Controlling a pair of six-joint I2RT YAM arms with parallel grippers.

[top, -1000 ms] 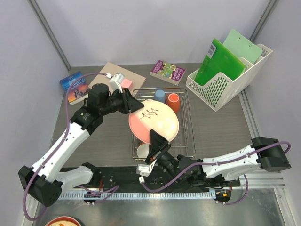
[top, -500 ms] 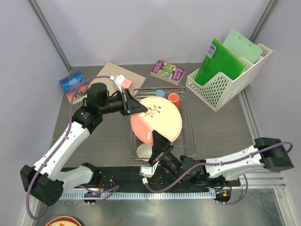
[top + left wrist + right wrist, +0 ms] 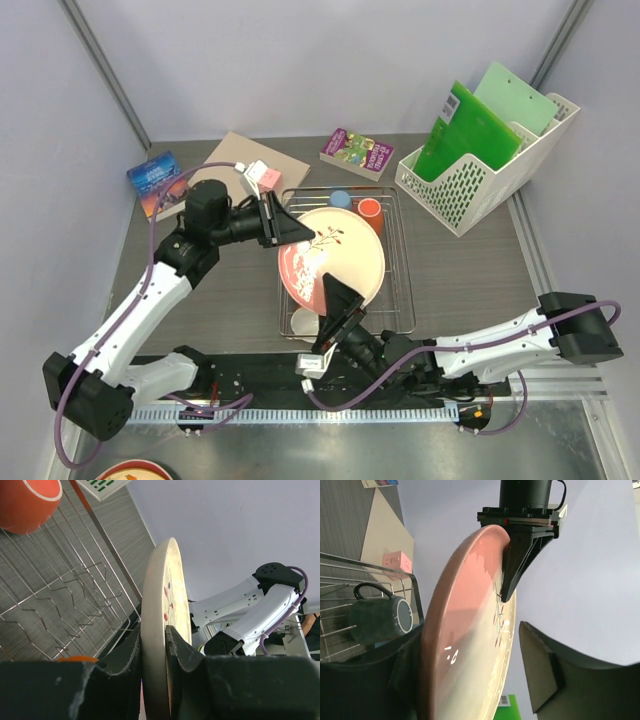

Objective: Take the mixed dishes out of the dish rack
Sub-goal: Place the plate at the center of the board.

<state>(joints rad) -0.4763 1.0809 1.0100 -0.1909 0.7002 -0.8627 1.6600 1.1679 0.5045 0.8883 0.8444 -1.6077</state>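
Findings, one moment.

- One pink round plate [image 3: 340,255], glossy, pink shading to cream, with a dark sprig motif. It is held clear above the dish rack [image 3: 398,290], nearly level. Its decorated face is turned up. Being round, it has no long axis; the line between the two grippers runs from far-left to near.
- Left gripper [image 3: 154,636]: fingers pressed onto the plate's far-left rim, one on each face.
- Right gripper [image 3: 338,295]: jaws spread astride the near rim. One finger [image 3: 540,665] stands visibly apart from the plate's face.
- The rack is silver wire with a grid floor and low sides. In it are one orange mug [image 3: 369,209], one light blue cup [image 3: 340,198], one small white bowl [image 3: 303,322] and one dark grey mug [image 3: 380,619].
- On the table: one white perforated holder [image 3: 470,180].
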